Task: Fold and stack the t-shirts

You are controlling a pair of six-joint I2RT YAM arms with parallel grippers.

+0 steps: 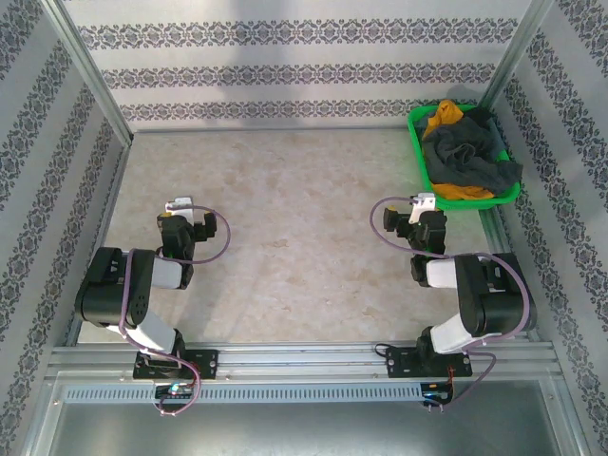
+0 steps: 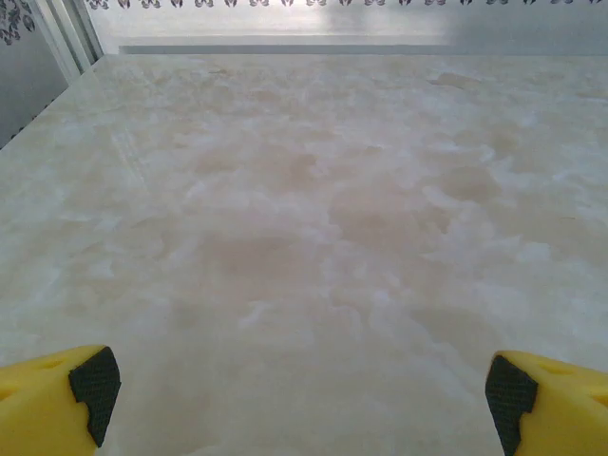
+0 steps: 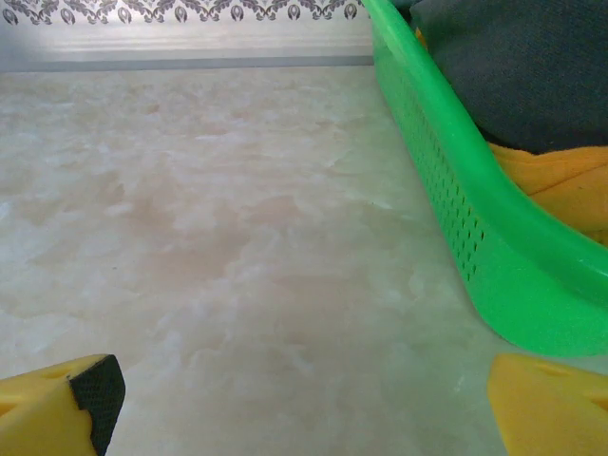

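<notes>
The t-shirts lie crumpled in a heap inside a green basket (image 1: 416,142) at the table's far right corner. A dark charcoal grey shirt (image 1: 465,157) is on top, and a mustard-orange one (image 1: 445,116) shows at the back and under the front edge. My right gripper (image 1: 419,203) sits low over the table just left of the basket's near end. In the right wrist view it (image 3: 304,399) is open and empty, with the basket wall (image 3: 446,190), grey cloth (image 3: 513,66) and orange cloth (image 3: 560,180) to its right. My left gripper (image 1: 180,206), on the left side, is open (image 2: 302,394) over bare table.
The marbled beige table (image 1: 294,209) stretches between and beyond both arms. Patterned walls with metal posts close it in at the back and both sides. An aluminium rail (image 1: 304,356) carrying the arm bases runs along the near edge.
</notes>
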